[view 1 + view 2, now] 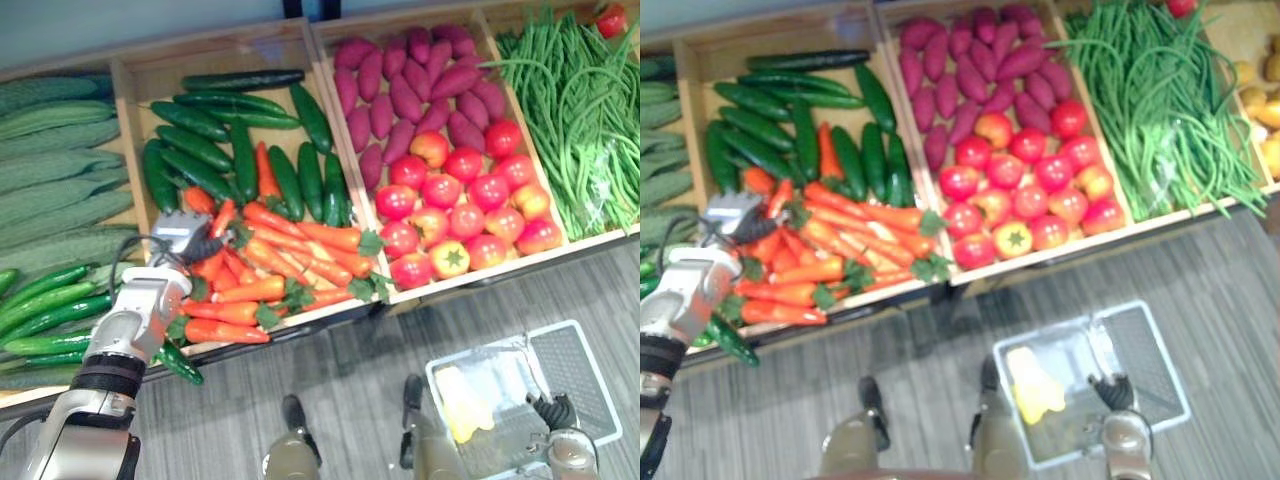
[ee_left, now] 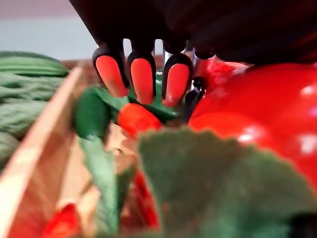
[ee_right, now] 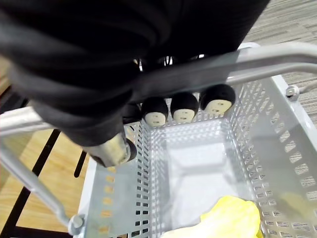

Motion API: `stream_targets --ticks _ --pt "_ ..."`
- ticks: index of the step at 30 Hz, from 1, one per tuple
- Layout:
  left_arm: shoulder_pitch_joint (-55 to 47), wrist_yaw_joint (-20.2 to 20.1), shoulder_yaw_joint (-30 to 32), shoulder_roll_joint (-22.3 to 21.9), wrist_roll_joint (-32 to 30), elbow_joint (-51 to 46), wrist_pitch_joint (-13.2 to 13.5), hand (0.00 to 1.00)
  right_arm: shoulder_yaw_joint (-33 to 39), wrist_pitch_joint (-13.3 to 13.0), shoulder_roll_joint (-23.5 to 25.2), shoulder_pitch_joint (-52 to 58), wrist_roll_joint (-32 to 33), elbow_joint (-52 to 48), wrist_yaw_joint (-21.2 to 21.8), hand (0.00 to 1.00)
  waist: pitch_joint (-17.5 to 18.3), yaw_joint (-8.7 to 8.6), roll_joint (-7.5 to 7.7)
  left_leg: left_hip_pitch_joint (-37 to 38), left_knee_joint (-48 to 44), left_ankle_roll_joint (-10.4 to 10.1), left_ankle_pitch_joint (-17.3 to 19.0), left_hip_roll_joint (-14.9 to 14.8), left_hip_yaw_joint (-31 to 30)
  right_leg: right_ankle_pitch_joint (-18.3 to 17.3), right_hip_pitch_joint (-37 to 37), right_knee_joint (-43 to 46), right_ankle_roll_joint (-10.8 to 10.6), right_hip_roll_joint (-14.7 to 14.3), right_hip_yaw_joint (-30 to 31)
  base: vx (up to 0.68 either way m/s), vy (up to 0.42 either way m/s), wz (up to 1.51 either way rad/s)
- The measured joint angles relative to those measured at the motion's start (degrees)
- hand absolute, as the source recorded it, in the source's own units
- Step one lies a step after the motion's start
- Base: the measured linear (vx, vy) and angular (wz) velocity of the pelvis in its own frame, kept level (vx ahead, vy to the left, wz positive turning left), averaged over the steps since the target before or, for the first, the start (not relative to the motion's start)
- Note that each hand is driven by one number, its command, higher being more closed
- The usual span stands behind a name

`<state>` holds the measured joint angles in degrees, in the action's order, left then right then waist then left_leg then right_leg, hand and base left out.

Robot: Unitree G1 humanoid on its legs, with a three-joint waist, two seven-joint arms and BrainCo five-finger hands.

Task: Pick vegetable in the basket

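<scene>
The left hand [image 1: 195,240] is down among the carrots [image 1: 270,260], at the left end of the heap. I cannot tell whether it grips one. In the left wrist view one carrot [image 2: 257,114] sits close beside the hand, with green leaf tops [image 2: 218,183] in front.

The carrots lie in the near half of a wooden crate [image 1: 135,75], with dark cucumbers [image 1: 220,140] in the far half. To the left of that crate are pale bumpy cucumbers [image 1: 60,170]. The crate to its right holds sweet potatoes [image 1: 410,80] at the back and tomatoes [image 1: 460,200] in front. Further right lie green beans [image 1: 580,110].

The right hand [image 1: 555,412] carries the basket [image 1: 580,370]. Its fingers [image 3: 184,111] are curled round the grey handle [image 3: 257,62] and closed on it. The basket is of pale perforated plastic and hangs over the grey floor [image 1: 350,370], in front of the tomatoes and well apart from the carrots. A yellow item [image 3: 233,218] lies at the bottom of the basket, at its left end as seen from the head. No carrot is in the basket.
</scene>
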<state>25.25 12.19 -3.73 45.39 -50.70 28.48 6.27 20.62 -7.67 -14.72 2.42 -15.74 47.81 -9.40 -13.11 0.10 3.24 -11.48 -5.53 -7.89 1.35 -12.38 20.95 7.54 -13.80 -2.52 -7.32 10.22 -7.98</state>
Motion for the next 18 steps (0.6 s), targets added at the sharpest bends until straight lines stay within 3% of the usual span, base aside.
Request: stream_targets --ticks 5,11,18 --pt "-4.6 0.0 4.9 2.6 -0.9 -7.8 -0.6 1.00 0.3 0.3 0.0 0.3 -0.2 2.6 0.1 1.00 3.3 0.21 -0.04 2.3 4.5 0.0 -2.4 1.1 -1.5 0.0 2.3 -1.4 0.0 0.2 -2.1 -0.01 0.004 0.18" --pt "-9.4 0.0 8.0 2.6 -2.3 -13.3 -0.5 1.00 0.4 0.7 0.1 1.2 -0.3 2.6 0.7 1.00 8.3 0.26 -0.26 4.5 6.6 0.3 -3.1 2.1 -1.7 0.0 4.3 -2.4 0.0 0.8 -2.6 0.00 0.005 0.05" --pt "-14.3 0.1 10.1 2.6 -4.2 -17.9 0.8 1.00 1.4 1.2 0.1 1.4 -2.4 2.8 1.3 1.00 9.9 0.29 -0.34 6.9 8.8 0.5 -3.9 3.1 -1.6 0.2 5.9 -2.8 -0.3 1.3 -2.6 -0.01 0.004 0.01"
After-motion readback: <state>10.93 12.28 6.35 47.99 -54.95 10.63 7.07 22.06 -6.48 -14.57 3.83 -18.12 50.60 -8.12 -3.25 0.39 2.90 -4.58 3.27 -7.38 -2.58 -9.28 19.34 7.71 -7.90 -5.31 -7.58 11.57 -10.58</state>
